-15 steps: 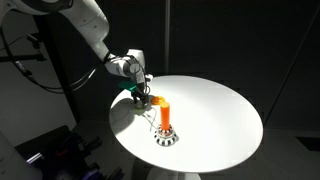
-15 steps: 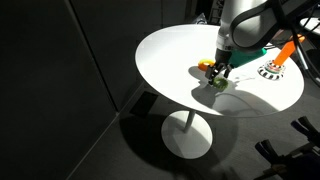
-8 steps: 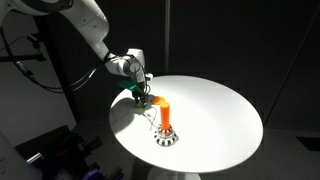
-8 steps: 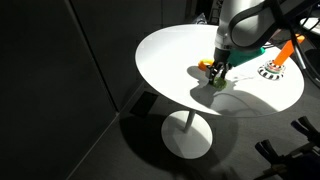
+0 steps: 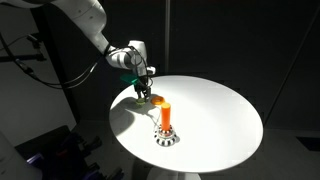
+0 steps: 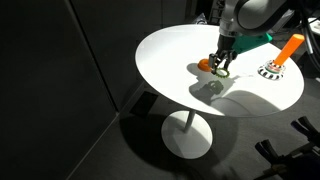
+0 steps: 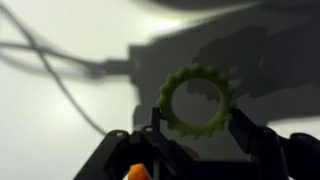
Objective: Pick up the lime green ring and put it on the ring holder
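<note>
The claw [image 7: 197, 128] is clenched on the small thin lime green ring [image 7: 195, 100], pinned between its fingers (above the round white bench [image 5: 225, 115]). The orange-pegged ring holder [image 5: 166, 118] stands near the claw, not touching it.

Stretched out on a bent white arm [image 5: 90, 22], wrist tipped downward, gripper [image 5: 146, 92] pointing down, black fingers [image 7: 247, 135] pinched on a lime green ring [image 7: 195, 71] between their tips.
</note>
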You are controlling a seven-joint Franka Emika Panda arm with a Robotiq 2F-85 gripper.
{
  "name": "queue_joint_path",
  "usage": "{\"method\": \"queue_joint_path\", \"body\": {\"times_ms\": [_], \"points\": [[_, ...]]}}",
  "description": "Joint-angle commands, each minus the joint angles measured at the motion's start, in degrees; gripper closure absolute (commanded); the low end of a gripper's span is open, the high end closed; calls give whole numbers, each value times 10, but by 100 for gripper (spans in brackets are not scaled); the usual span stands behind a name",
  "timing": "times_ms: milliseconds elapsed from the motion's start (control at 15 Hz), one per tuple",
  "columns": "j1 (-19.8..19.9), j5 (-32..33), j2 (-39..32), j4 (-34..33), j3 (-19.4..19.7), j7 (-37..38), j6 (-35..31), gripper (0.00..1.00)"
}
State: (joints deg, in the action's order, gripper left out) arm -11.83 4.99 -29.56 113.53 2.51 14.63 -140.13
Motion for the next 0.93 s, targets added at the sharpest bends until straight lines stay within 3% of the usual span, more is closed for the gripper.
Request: {"method": "queue_joint_path", "body": {"times_ms": [0,867], "points": [[14,5,53,11,4,10,40,55],[106,-3,161,2,22,-19,199,55]]}}
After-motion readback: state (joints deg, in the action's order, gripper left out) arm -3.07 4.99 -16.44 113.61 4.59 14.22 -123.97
